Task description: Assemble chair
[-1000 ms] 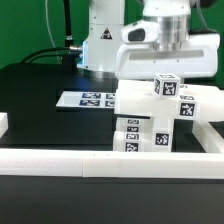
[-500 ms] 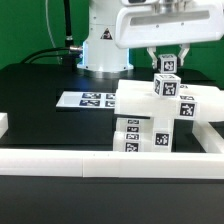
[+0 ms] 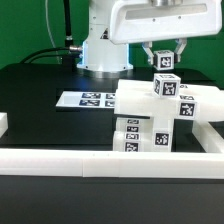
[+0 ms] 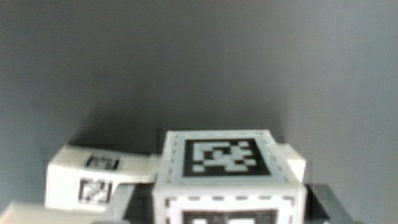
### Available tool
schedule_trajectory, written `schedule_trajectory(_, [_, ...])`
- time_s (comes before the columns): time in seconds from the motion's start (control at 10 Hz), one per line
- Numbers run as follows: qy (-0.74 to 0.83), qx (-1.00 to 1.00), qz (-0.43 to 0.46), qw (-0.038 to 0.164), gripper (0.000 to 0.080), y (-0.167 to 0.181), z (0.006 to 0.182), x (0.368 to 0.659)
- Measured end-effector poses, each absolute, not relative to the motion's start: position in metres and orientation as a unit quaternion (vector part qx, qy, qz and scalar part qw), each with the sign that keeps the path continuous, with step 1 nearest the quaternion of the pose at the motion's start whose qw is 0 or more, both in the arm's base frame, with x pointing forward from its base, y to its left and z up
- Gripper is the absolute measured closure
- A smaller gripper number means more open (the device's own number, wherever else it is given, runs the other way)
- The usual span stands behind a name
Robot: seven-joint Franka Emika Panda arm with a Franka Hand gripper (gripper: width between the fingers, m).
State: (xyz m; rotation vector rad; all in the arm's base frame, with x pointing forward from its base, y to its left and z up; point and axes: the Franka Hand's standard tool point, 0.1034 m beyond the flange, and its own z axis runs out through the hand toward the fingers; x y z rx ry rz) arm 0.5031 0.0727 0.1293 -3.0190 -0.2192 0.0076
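while the gripper (image 3: 165,58) hangs just above the chair (image 3: 160,115), its jaws stand narrow, pinched on a small tagged block (image 3: 167,62) whose tag shows low in the middle of the wrist view (image 4: 226,158). directly beneath that block a second small cube (image 3: 167,87) sits on top of the chair, which rests on the black table (image 3: 40,90) against the white border rail (image 3: 100,165), with the marker board (image 3: 88,99) just behind it. judging by this, the coming move turns on the straight vertical line between held block and chair top.
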Motion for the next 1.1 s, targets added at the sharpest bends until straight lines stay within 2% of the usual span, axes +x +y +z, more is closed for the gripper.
schedule_trajectory(0.4, [-0.072, -0.996, 0.006, 0.054, 0.0525, 0.072, 0.126, 0.504])
schedule_trajectory(0.6, [-0.096, -0.994, 0.001, 0.043, 0.0525, 0.073, 0.137, 0.540])
schedule_trajectory(0.7, [-0.098, -0.994, -0.003, 0.043, 0.0525, 0.074, 0.137, 0.545])
schedule_trajectory(0.9, [-0.097, -0.994, 0.001, 0.042, 0.0525, 0.073, 0.134, 0.541])
schedule_trajectory(1.1, [-0.117, -0.993, 0.007, 0.032, 0.0525, 0.072, 0.127, 0.539])
